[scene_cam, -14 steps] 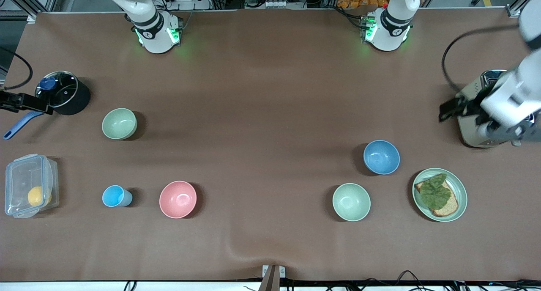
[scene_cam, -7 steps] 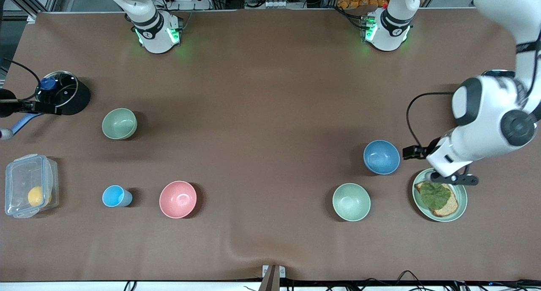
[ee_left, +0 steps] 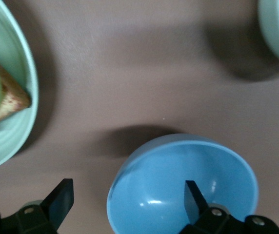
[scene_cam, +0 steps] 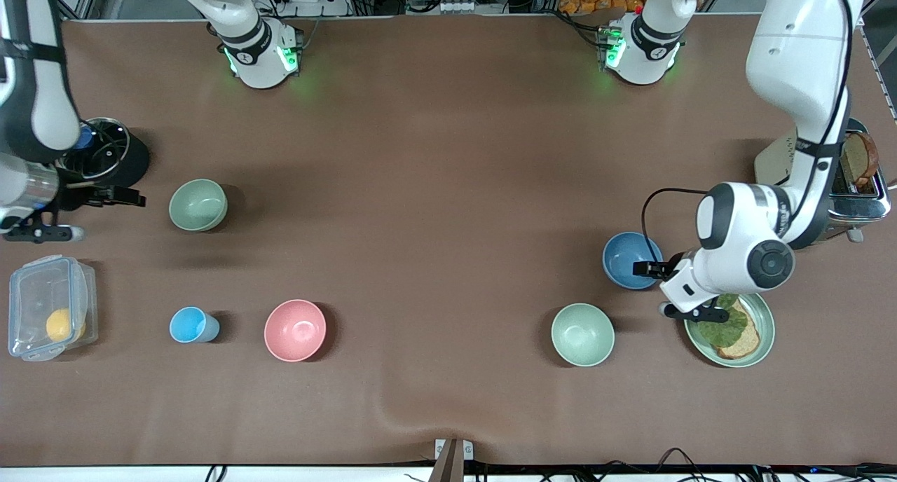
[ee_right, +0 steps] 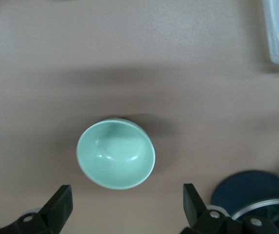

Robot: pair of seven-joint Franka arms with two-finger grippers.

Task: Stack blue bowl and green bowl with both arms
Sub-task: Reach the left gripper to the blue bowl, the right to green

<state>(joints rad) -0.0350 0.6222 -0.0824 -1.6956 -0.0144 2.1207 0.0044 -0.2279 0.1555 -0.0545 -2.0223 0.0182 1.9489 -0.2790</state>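
The blue bowl (scene_cam: 626, 258) stands toward the left arm's end of the table. My left gripper (scene_cam: 669, 291) is open and low over its rim beside the plate. In the left wrist view the gripper (ee_left: 127, 204) straddles the rim of the bowl (ee_left: 188, 165), one finger over the inside and one outside. The sage-green bowl (scene_cam: 198, 204) stands toward the right arm's end. My right gripper (scene_cam: 80, 217) is open in the air beside it, next to the pot. In the right wrist view the bowl (ee_right: 115, 154) lies just past the open gripper (ee_right: 126, 207).
A mint-green bowl (scene_cam: 582, 334) and a green plate (scene_cam: 762, 338) with bread and lettuce sit near the blue bowl. A toaster (scene_cam: 851, 181) stands at that table end. A black pot (scene_cam: 122, 161), a clear container (scene_cam: 49, 307), a light-blue cup (scene_cam: 190, 325) and a pink bowl (scene_cam: 295, 330) are around the sage bowl.
My left gripper has swung from the toaster to the blue bowl's rim. My right gripper has come in from the table's end toward the sage-green bowl. No bowl has moved.
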